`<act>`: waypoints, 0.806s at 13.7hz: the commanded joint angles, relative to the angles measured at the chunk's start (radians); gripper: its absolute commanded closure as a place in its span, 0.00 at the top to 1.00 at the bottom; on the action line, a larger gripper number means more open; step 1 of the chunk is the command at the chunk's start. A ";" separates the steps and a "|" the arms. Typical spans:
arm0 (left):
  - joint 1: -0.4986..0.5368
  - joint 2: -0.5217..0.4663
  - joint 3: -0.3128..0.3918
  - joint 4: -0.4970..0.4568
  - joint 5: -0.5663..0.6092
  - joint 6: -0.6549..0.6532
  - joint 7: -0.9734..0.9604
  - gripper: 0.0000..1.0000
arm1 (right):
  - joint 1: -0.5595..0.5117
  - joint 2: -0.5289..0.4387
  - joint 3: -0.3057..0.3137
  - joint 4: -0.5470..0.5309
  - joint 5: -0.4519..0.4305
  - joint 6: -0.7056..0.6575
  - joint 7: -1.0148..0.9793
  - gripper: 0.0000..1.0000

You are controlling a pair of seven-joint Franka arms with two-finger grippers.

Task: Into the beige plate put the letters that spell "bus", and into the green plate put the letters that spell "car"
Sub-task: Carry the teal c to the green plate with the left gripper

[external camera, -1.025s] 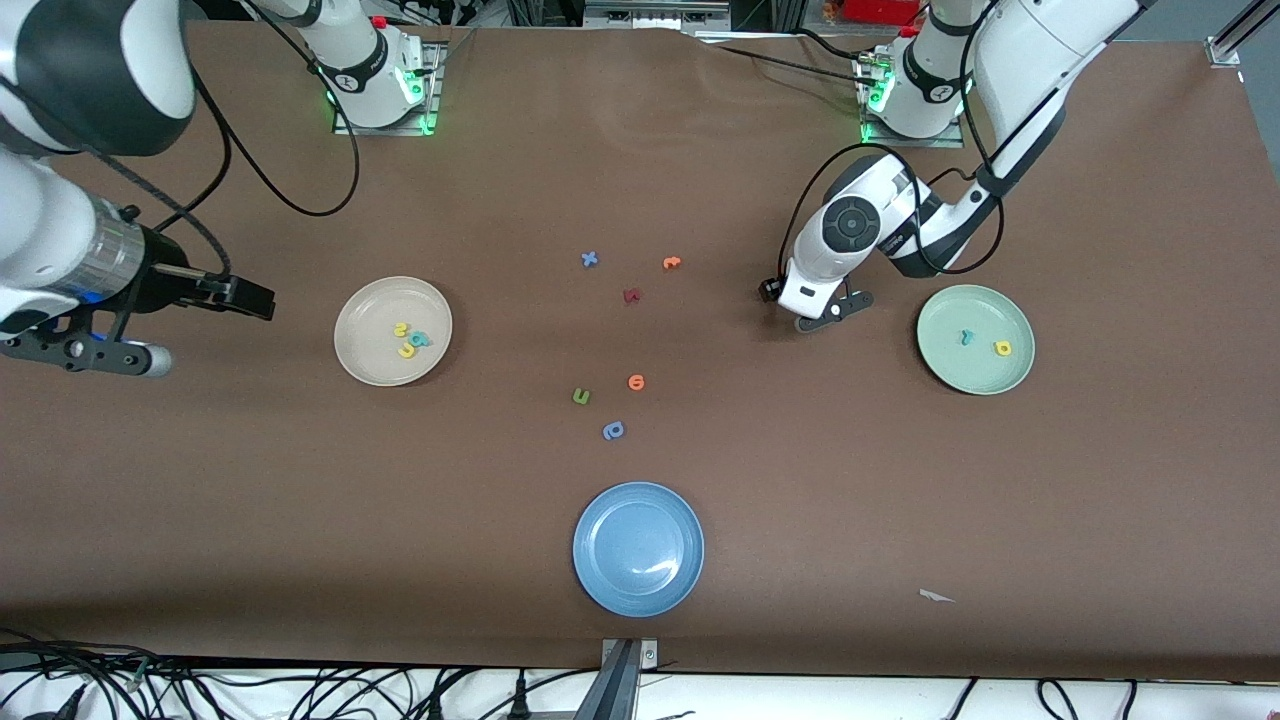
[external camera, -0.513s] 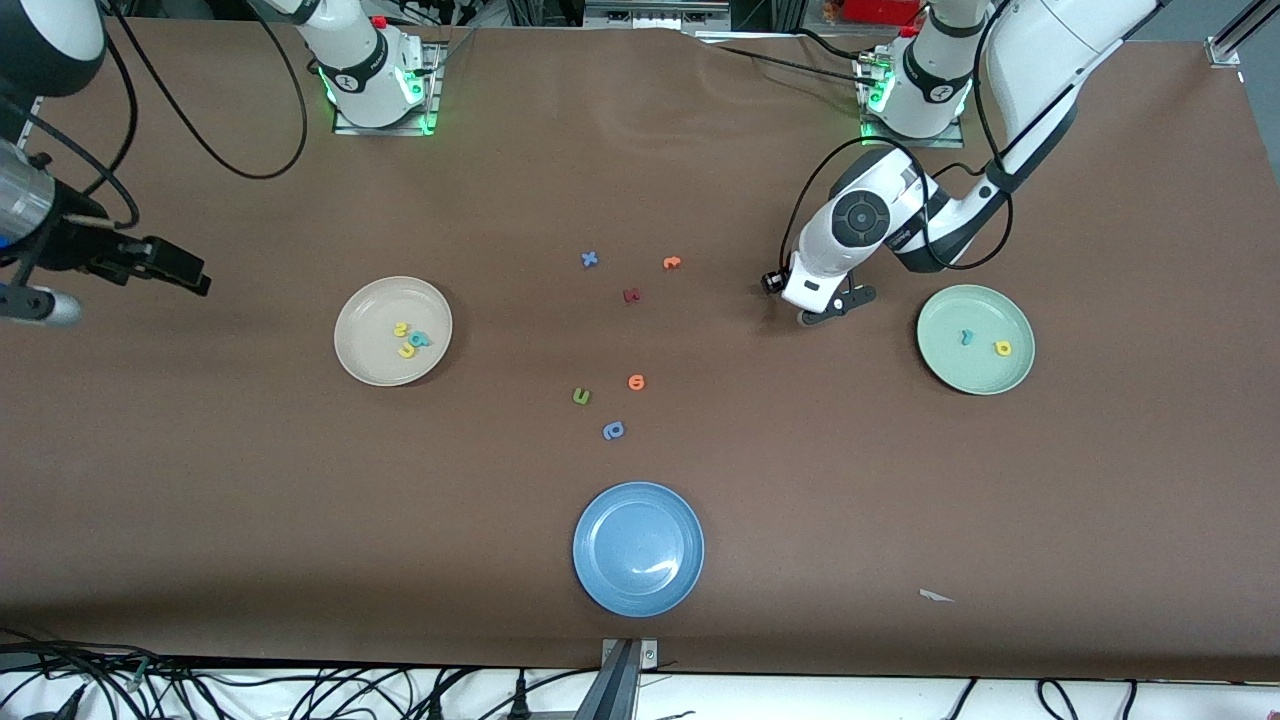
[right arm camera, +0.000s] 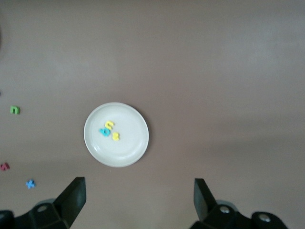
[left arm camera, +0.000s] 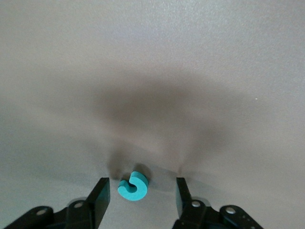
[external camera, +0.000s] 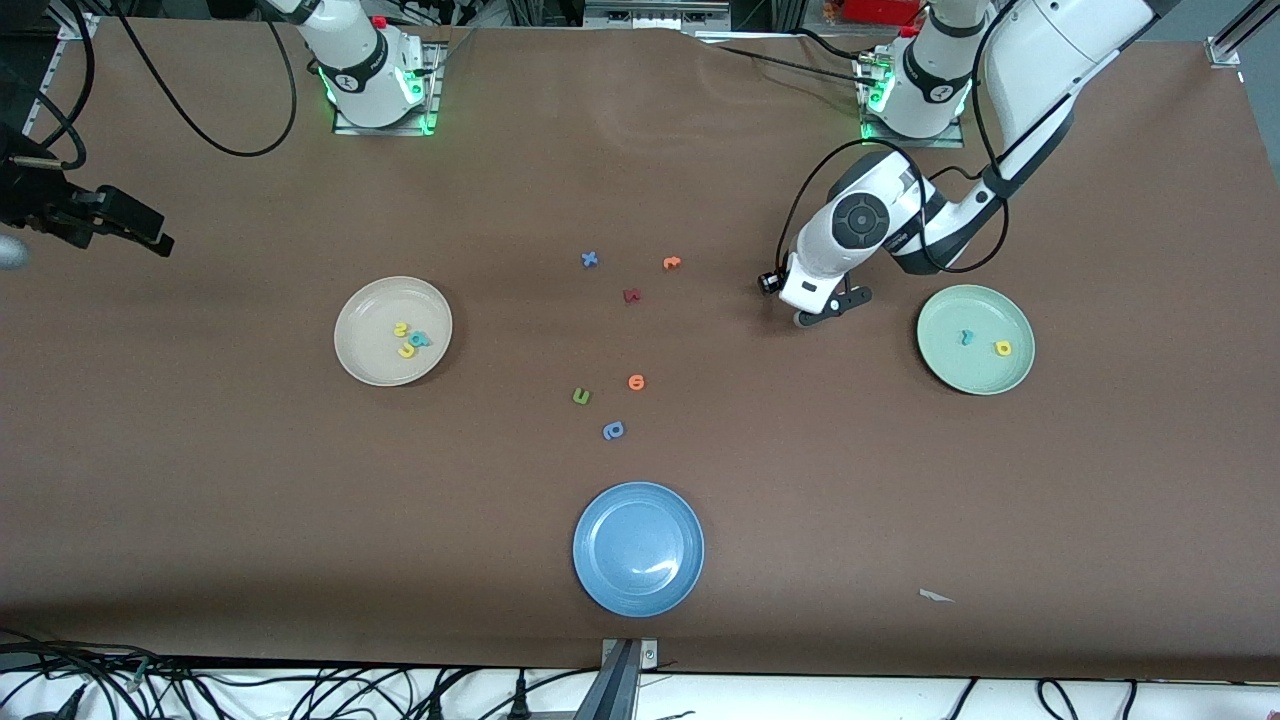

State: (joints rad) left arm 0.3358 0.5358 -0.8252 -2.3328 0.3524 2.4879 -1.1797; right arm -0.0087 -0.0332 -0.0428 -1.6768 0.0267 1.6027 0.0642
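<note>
The teal "c" [left arm camera: 133, 186] lies flat on the table between the fingers of my left gripper [left arm camera: 141, 189], with a gap on each side; the jaws are open. In the front view that gripper [external camera: 820, 316] is low on the table beside the green plate [external camera: 950, 365], and its hand hides the "c". The green plate holds the teal "r" [external camera: 966, 337] and the yellow "a" [external camera: 1002, 348]. On the beige plate [external camera: 360, 350] lie the yellow "s" [external camera: 401, 328], teal "b" [external camera: 422, 339] and yellow "u" [external camera: 407, 351]. My right gripper [external camera: 135, 229] hangs open and empty over the right arm's end of the table.
Loose letters lie mid-table: a blue "x" [external camera: 590, 259], an orange one [external camera: 671, 263], a dark red one [external camera: 631, 296], another orange one [external camera: 636, 381], a green "u" [external camera: 581, 397] and a blue rounded one [external camera: 613, 431]. A blue plate [external camera: 600, 580] sits near the front edge.
The right arm has drawn back toward its end of the table, away from the beige plate. The left gripper's fingers have narrowed around the teal "c"; its hand has barely shifted.
</note>
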 commanded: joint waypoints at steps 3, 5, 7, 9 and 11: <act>0.014 0.018 -0.005 -0.008 0.039 0.016 -0.009 0.57 | -0.036 0.019 0.020 0.062 0.024 -0.073 0.003 1.00; 0.014 0.023 -0.002 -0.008 0.039 0.016 -0.009 0.54 | -0.034 0.030 0.021 0.068 0.021 -0.064 -0.015 1.00; 0.014 0.023 0.005 -0.008 0.039 0.016 -0.008 0.48 | -0.028 0.055 0.018 0.120 0.019 -0.076 -0.015 1.00; 0.014 0.023 0.005 -0.006 0.039 0.016 -0.008 0.39 | -0.025 0.058 0.023 0.129 0.012 -0.075 0.002 1.00; 0.014 0.023 0.005 -0.006 0.039 0.014 -0.006 0.28 | -0.023 0.059 0.023 0.128 0.013 -0.069 -0.001 1.00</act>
State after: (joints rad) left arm 0.3369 0.5467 -0.8260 -2.3315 0.3526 2.5052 -1.1795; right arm -0.0243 0.0101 -0.0293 -1.5805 0.0339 1.5508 0.0647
